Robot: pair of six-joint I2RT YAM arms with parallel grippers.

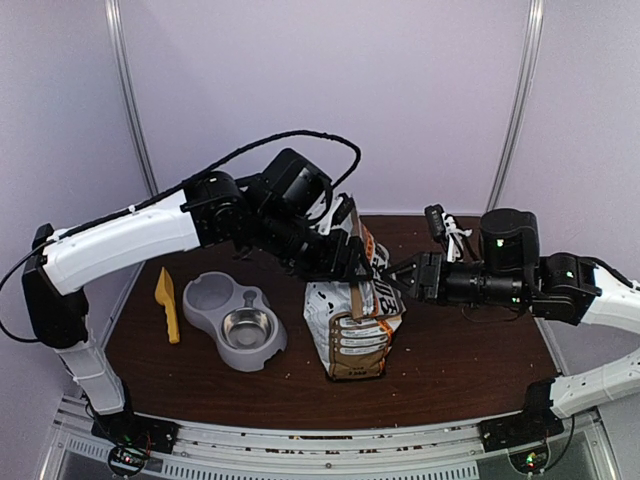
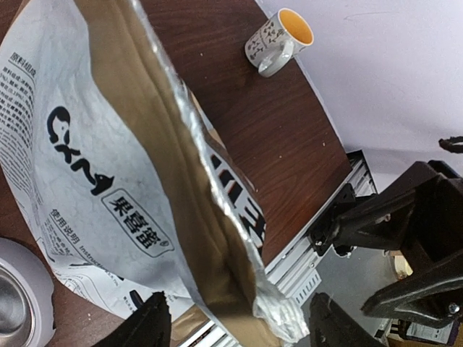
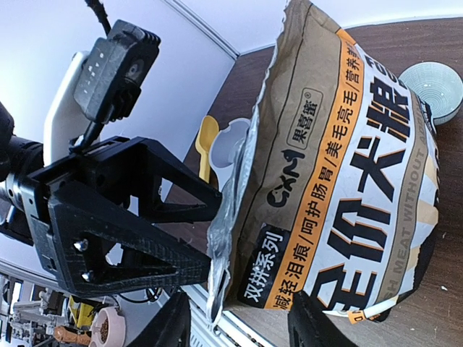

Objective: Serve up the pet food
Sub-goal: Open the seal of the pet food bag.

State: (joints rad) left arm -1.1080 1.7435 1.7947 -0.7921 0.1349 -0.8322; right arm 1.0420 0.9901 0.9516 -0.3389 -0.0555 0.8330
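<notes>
The silver-white pet-food bag [image 1: 355, 325] with orange-brown trim stands upright mid-table, its torn top edge up. No pet food shows; the bag hides its contents. My left gripper [image 1: 345, 255] hangs at the bag's top from the left. In the left wrist view this gripper [image 2: 239, 322] is open, its two dark fingers standing on either side of the bag's [image 2: 108, 181] foil rim with a gap on each side. My right gripper [image 1: 393, 275] reaches in from the right. It [image 3: 242, 325] is open too, straddling the crumpled top corner of the bag [image 3: 347, 181].
A grey double feeder [image 1: 235, 320] with a steel bowl sits left of the bag. A yellow scoop [image 1: 168, 303] lies further left. A printed mug [image 2: 278, 40] with a yellow inside stands at the back right. A teal bowl [image 3: 432, 90] sits behind the bag.
</notes>
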